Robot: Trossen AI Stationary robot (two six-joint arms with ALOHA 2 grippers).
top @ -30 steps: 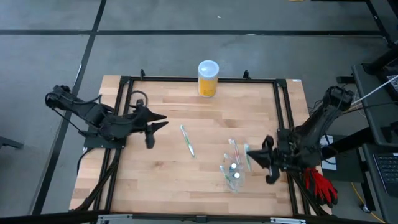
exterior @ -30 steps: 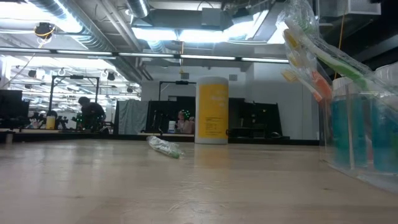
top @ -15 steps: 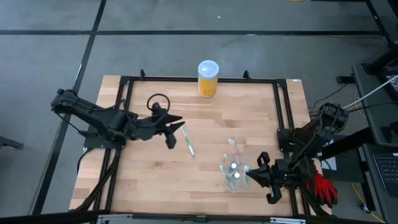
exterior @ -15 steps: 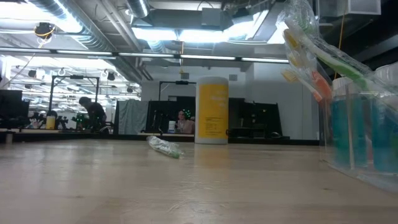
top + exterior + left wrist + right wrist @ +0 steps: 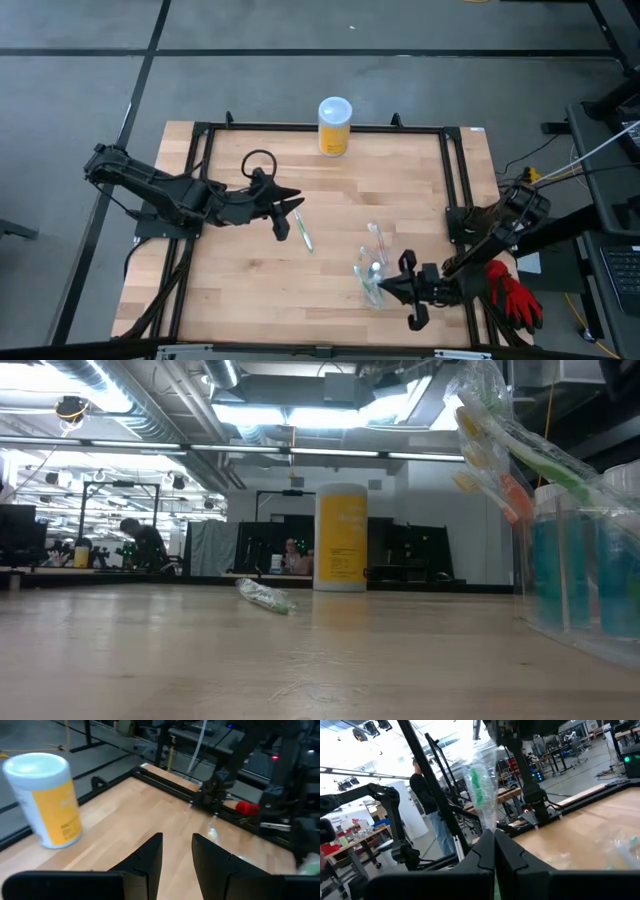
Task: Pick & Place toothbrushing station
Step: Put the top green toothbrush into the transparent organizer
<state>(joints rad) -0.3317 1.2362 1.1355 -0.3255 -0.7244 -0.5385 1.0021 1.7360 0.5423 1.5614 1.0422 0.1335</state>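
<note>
A clear plastic cup (image 5: 372, 282) stands at the table's near right and holds several pale toothbrushes (image 5: 497, 448) and two white-capped bottles of teal liquid (image 5: 551, 572). One wrapped toothbrush (image 5: 301, 227) lies flat on the table's middle; it also shows in the low view (image 5: 265, 597). My left gripper (image 5: 294, 207) is open and empty, just left of that toothbrush's far end. My right gripper (image 5: 384, 290) is at the cup's near right side, shut on a green toothbrush in a clear wrapper (image 5: 482, 782). My right gripper is shut on the wrapped green toothbrush, which runs upright across the fingers. Its wrapped head end (image 5: 485, 815) sticks out above the fingertips, clear of the table. The fingers come level from the table's right. The fingers themselves hide which part they are on.
A yellow jar with a white lid (image 5: 334, 126) stands at the far edge's middle; it also shows in the left wrist view (image 5: 45, 800). A black frame (image 5: 455, 200) borders the table. A red object (image 5: 514, 296) lies off the right edge. A person stands in the room behind (image 5: 427, 805).
My left gripper has gone toward the table's right, up to the loose toothbrush's far end. My right gripper has gone toward the near edge and leftward, up to the cup's near right side. The cup and the loose toothbrush have stayed in place.
</note>
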